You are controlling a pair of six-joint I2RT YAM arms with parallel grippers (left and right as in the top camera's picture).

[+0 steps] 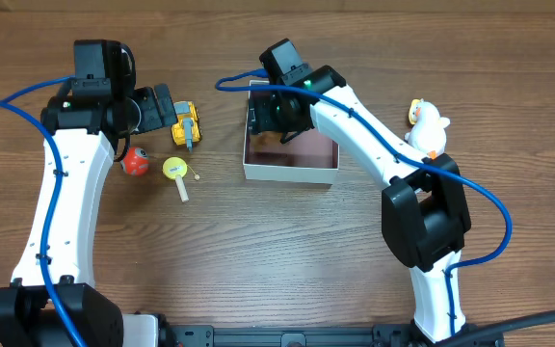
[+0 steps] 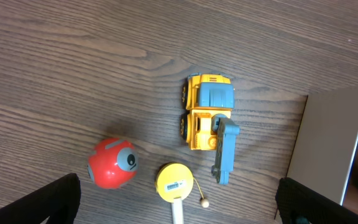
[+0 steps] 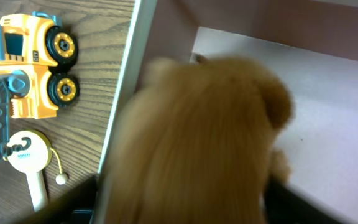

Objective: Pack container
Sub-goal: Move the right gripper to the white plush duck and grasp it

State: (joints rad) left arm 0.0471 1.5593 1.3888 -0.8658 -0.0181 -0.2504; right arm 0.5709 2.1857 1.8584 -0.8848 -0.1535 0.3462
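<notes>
The container (image 1: 290, 174) is a square white box with a pink inside, at the table's middle. It also shows in the left wrist view (image 2: 328, 143) and the right wrist view (image 3: 328, 112). My right gripper (image 1: 279, 120) hangs over its far left corner, opening around a brown plush toy (image 3: 210, 143) that fills the space between the fingers (image 3: 185, 205). My left gripper (image 1: 167, 114) is open and empty above a yellow toy truck (image 2: 207, 112) with a blue arm, a red ball (image 2: 112, 163) and a yellow paddle toy (image 2: 174, 182); its fingers (image 2: 176, 202) stand wide apart.
The truck (image 1: 187, 125), ball (image 1: 135, 162) and paddle (image 1: 175, 170) lie close together left of the container. A white and orange duck toy (image 1: 428, 127) stands to the container's right, beside my right arm.
</notes>
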